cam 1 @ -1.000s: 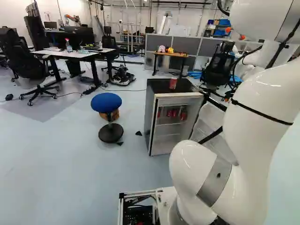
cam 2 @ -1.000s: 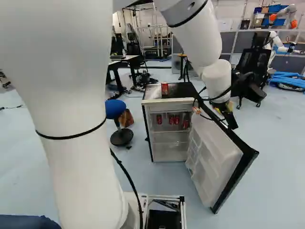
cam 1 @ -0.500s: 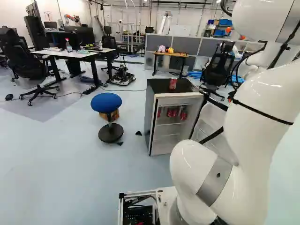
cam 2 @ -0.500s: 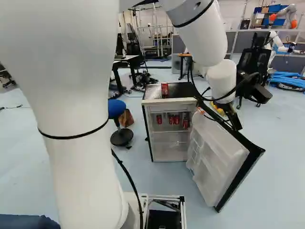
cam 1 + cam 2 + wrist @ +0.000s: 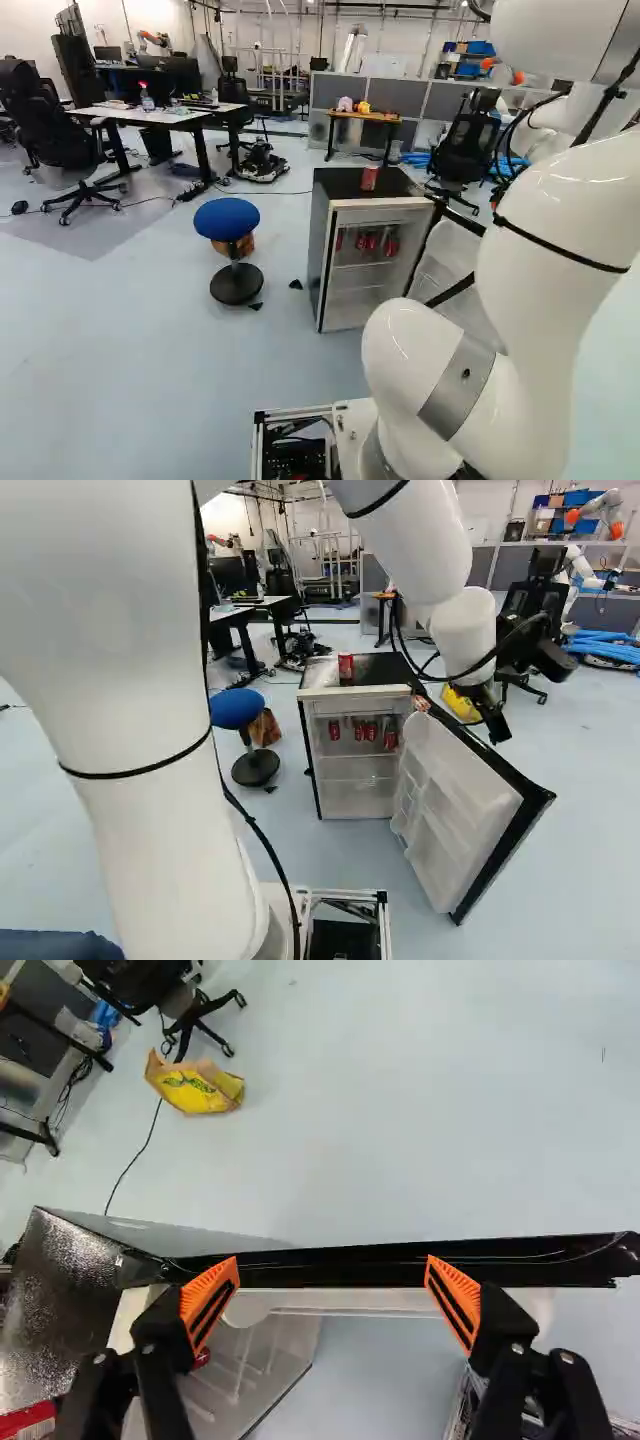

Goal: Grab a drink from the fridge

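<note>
Red, round drink cans (image 5: 371,731) are kept inside the fridge (image 5: 340,693), up high, and one more red can (image 5: 346,667) is stood on its top. The door (image 5: 450,790) is swung wide open. The gripper's (image 5: 499,731) jaws are spread far apart. Compared with one second ago, the door is opened a bit more, and more of the yellow bag (image 5: 195,1088) is shown in the right base view, as the arm (image 5: 463,630) has been moved a little.

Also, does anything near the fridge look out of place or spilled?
A crumpled yellow bag lies on the floor beyond the open fridge door, perhaps litter. One red can stands atop the fridge, not inside. I see no spill.
</note>
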### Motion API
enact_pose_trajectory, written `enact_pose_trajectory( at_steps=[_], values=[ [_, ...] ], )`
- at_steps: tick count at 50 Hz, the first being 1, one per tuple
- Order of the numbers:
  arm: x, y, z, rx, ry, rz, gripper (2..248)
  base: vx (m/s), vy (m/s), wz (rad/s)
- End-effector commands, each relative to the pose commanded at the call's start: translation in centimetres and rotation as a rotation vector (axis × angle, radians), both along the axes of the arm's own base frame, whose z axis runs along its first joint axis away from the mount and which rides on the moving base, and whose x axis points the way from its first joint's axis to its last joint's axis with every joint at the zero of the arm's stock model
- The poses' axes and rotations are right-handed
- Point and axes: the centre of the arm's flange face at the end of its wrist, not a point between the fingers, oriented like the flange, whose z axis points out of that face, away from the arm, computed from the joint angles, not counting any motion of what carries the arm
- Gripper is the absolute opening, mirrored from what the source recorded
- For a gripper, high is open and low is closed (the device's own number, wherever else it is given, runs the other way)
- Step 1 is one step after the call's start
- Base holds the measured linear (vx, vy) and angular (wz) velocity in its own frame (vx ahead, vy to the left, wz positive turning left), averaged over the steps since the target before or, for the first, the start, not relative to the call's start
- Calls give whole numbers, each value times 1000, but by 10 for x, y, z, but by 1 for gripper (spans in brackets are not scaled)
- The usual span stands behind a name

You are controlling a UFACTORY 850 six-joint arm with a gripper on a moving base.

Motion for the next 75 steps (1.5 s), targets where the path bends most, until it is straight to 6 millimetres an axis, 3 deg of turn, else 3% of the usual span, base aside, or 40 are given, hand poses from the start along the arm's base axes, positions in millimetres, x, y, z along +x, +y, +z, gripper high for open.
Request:
enact_pose_trajectory(
  at_steps=[31, 75],
  values=[
    [15, -36, -2, -13, 12, 7, 247, 0, 0, 0],
    [52, -94, -19, 49, 245, 239, 247, 0, 0, 0]
  ],
)
